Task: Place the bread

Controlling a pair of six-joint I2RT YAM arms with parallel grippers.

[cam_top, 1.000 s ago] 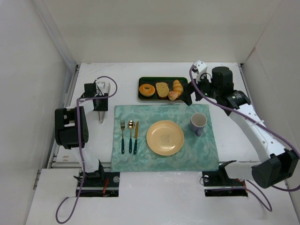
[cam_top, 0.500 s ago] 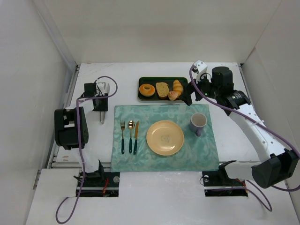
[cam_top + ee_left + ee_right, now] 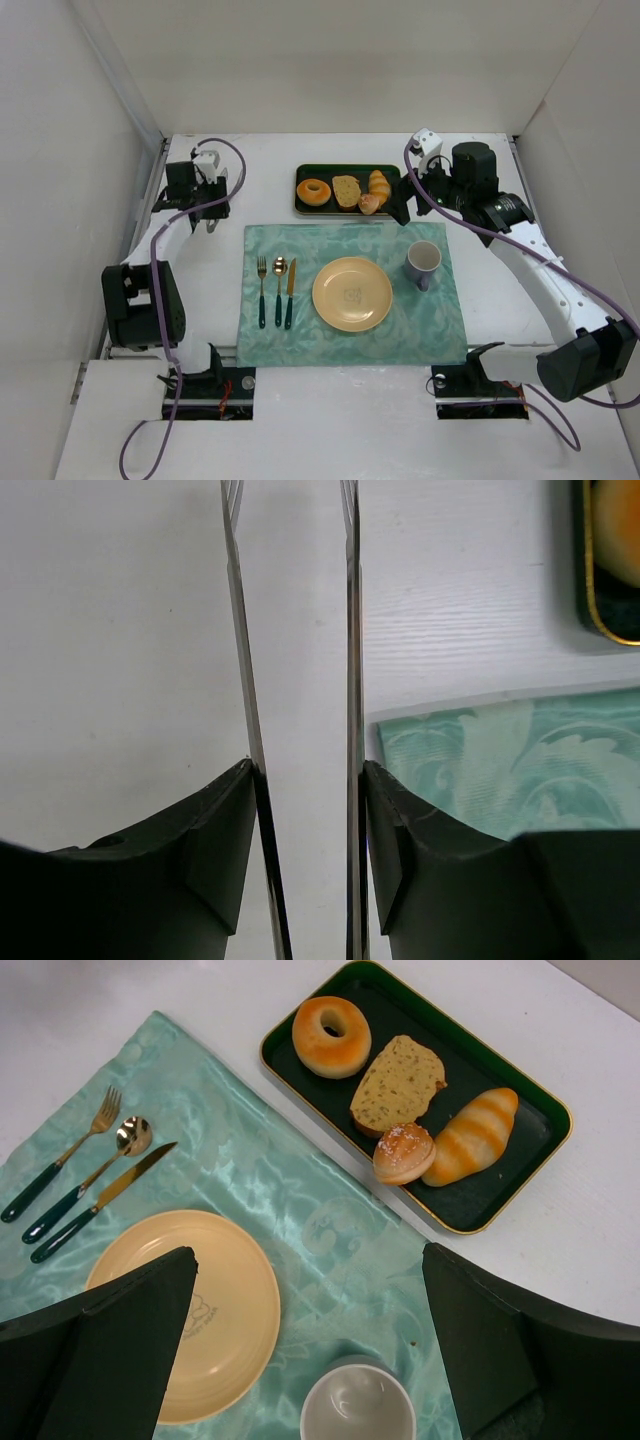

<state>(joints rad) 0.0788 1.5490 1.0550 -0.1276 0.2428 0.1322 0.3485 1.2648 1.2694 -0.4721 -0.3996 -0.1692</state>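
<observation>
The right wrist view shows me the bread [image 3: 403,1153] in the tray [image 3: 540,1150], against the small bun; right fingers [image 3: 120,1330] spread wide, empty. Only the left wrist view shows left fingers [image 3: 215,850] narrowly parted above the table [image 3: 120,630].

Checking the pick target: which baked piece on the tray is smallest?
The round pale-topped bun, lying between the bread slice and the striped roll; the doughnut is larger too.

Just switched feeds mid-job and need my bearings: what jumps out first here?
The dark tray at the back holds a doughnut, bread slice, croissant and the small bun. The open right hand hovers near its right end. Nearer, an empty yellow plate sits on a teal placemat beside a mug.
</observation>
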